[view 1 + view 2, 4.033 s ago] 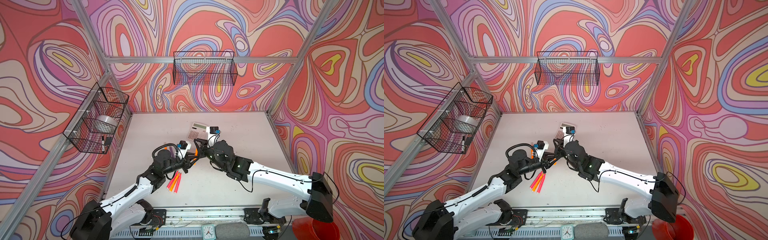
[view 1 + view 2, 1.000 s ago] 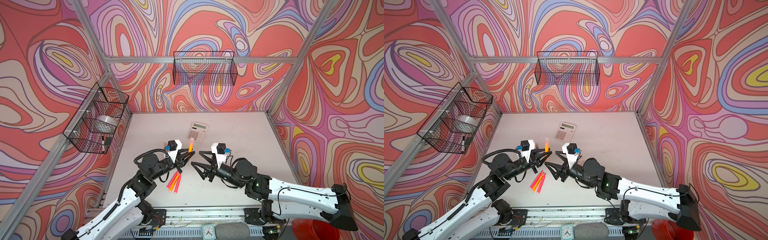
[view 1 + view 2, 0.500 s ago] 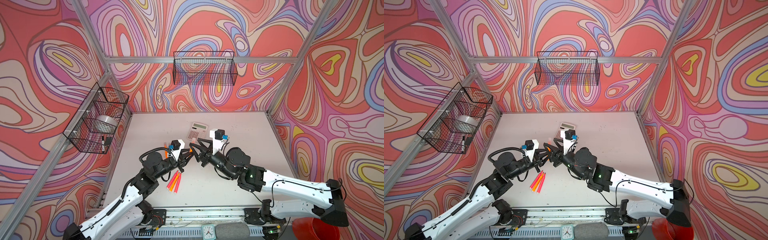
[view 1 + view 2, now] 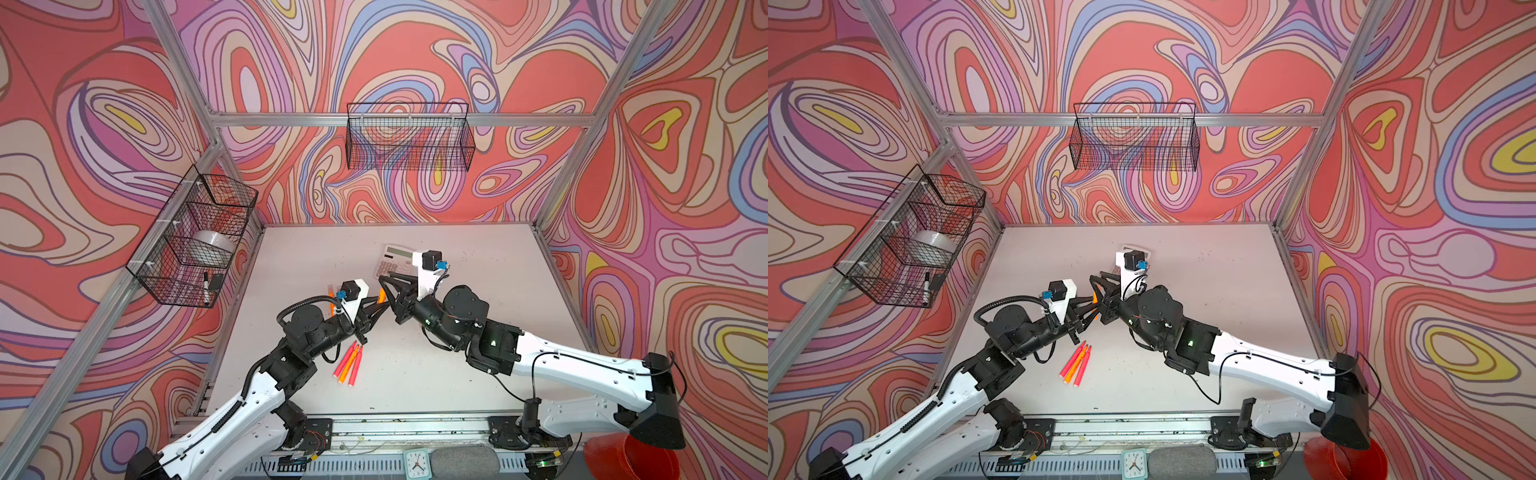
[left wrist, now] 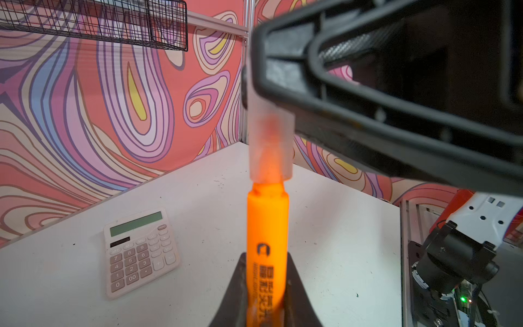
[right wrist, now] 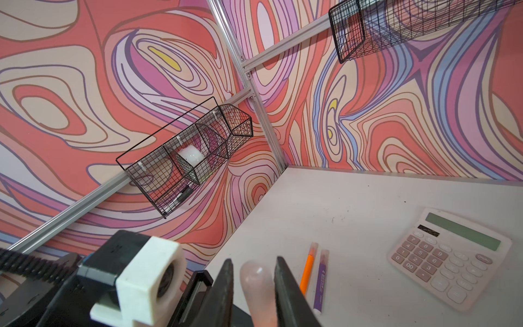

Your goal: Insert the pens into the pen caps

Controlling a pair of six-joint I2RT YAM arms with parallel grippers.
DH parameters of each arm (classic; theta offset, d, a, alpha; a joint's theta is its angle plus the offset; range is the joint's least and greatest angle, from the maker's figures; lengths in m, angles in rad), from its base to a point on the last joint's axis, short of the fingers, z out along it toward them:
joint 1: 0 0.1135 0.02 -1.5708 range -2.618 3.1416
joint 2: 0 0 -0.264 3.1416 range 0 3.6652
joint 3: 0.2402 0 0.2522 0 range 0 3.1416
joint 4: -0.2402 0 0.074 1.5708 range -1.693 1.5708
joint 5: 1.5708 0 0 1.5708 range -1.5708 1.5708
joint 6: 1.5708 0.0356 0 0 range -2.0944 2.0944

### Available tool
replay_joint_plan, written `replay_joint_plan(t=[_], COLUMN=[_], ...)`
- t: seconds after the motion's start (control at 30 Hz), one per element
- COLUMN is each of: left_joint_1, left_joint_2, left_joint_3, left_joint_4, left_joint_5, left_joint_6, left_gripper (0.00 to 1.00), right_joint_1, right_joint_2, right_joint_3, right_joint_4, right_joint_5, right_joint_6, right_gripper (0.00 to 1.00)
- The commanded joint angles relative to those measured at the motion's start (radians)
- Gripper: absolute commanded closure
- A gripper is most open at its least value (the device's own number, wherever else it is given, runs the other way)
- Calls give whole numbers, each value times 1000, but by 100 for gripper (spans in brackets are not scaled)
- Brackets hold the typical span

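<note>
Left gripper [image 5: 264, 263] jaws pinch an orange pen [image 5: 267, 220], right gripper [image 6: 253, 262] jaws close around a translucent cap [image 5: 268, 141] half over its tip. Two capped pens [image 6: 308, 269] lie done, and three loose pens [image 4: 348, 365] apparently remain.

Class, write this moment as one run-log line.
left gripper: shut on orange pen | right gripper: closing around pen cap | pen cap: over tip, not fully seated
</note>
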Motion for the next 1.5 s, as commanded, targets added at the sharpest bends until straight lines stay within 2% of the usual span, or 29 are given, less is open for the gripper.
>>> replay_joint_plan(t=[0.0, 0.23, 0.4, 0.6, 0.77, 0.93, 1.13, 1.3, 1.47], left_joint_1=[-7, -8, -7, -8, -8, -8, -7, -8, -9], left_joint_2=[3, -16, -31, -70, -89, -87, -82, -83, -80], left_joint_3=[-8, -10, -9, -49, -53, -54, -54, -55, -50], left_joint_4=[-3, -6, -7, 1, 0, 5, 5, 4, -3], left_joint_5=[-8, -15, -22, -52, -65, -69, -74, -72, -62], left_joint_6=[25, 27, 23, 19, 21, 20, 24, 26, 28], left_gripper=[100, 100, 100, 100, 100, 100, 100, 100, 100], right_joint_1=[0, -5, -5, -5, -5, -5, -5, -5, -5], right_joint_2=[12, 39, 49, 31, 23, 10, -6, -10, -6], right_joint_3=[29, 48, 39, -9, -26, -49, -66, -41, 10], right_joint_4=[-7, -20, -18, -4, -6, -20, -16, -41, -71], right_joint_5=[-32, -51, -52, -61, -129, -121, -118, -77, -56], right_joint_6=[9, 24, 52, 110, 132, 132, 107, 83, 68], right_gripper=[78, 79, 84, 84, 84, 84, 68, 50, 43])
